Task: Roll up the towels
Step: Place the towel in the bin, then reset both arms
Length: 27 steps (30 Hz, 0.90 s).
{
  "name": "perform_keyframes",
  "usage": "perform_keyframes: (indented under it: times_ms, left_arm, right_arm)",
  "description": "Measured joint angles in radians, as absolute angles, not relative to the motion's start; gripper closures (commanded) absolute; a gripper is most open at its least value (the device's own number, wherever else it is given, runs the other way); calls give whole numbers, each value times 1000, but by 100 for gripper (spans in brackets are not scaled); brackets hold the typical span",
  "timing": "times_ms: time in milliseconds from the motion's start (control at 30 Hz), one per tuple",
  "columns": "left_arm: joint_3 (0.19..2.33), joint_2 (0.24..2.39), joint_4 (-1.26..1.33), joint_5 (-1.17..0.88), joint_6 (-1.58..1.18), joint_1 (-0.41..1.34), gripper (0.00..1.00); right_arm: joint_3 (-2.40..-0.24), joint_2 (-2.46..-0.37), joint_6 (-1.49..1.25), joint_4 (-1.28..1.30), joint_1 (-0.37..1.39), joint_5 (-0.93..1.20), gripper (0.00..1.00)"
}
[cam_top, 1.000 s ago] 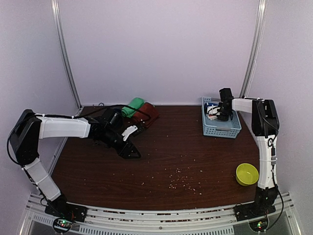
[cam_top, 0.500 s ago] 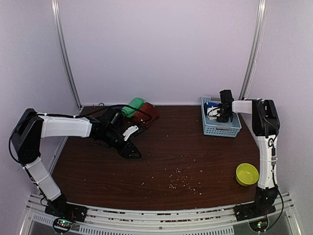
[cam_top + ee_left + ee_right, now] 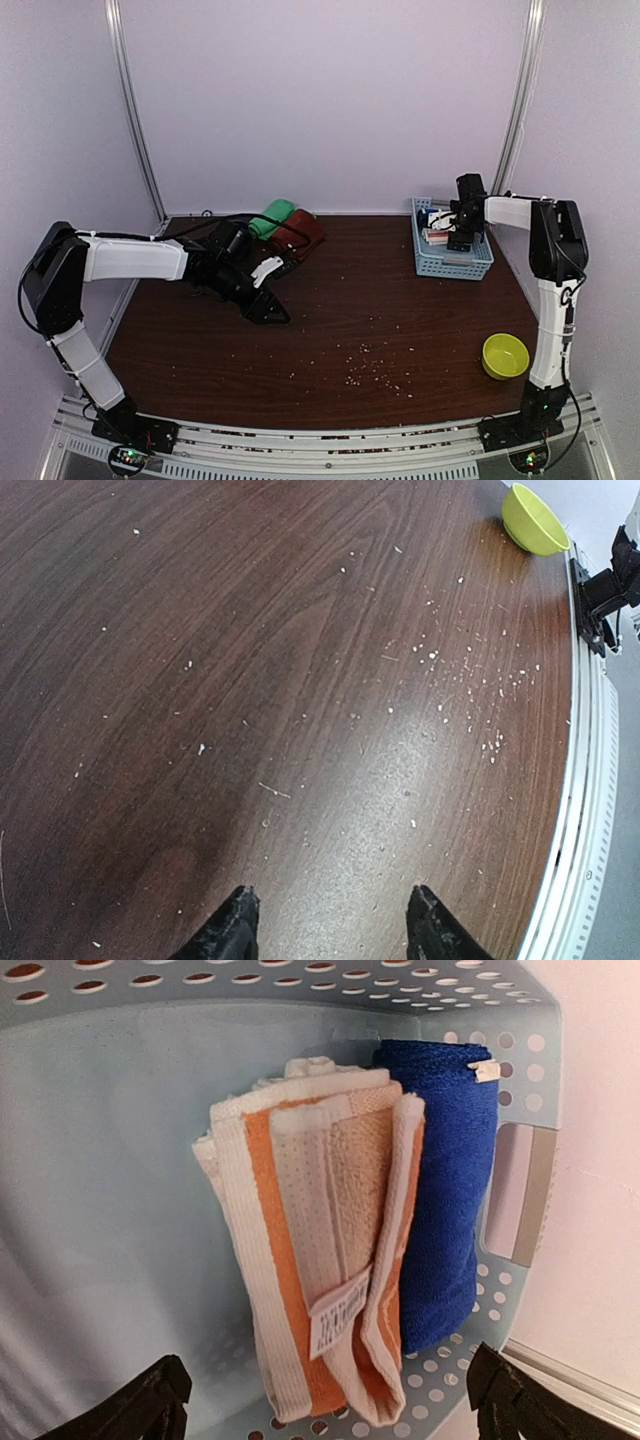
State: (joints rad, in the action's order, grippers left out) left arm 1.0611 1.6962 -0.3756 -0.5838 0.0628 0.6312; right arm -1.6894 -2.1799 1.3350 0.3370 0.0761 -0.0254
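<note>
A rolled orange-and-white towel lies in the pale blue basket, with a rolled royal blue towel tight against its right side. My right gripper hangs open just above them, its jaws wide on either side of the orange roll and touching nothing. From above, the right gripper is over the basket at the back right. A green towel roll and a dark maroon towel lie at the back centre-left. My left gripper stands open over bare table, just in front of them.
A yellow-green bowl sits near the right arm's base, also seen as the bowl from the left wrist. Pale crumbs are scattered over the dark wooden table. White walls close in behind and at both sides.
My right gripper has opened wide and let go of the orange towel in the basket, and its arm has shifted slightly back and right. The left arm has stayed still.
</note>
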Motion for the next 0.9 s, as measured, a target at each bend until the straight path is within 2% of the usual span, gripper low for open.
perform_keyframes:
  times_ms: [333, 500, 567, 700, 900]
  left_arm:
    - [1061, 1658, -379, -556, 67, 631, 47]
    - [1092, 1639, -421, -439, 54, 628, 44]
    - [1121, 1626, -444, -360, 39, 621, 39]
    - [1205, 1563, -475, -138, 7, 606, 19]
    - [1339, 1464, -439, 216, -9, 600, 5]
  right_arm:
    - [-1642, -2061, 1320, 456, 76, -8, 0]
    - [-1578, -1954, 1205, 432, 76, -3, 0]
    - [-1556, -1885, 1105, 399, 76, -4, 0]
    - [-1512, -1719, 809, 290, 76, -4, 0]
    - [-1454, -1522, 327, 190, 76, 62, 0]
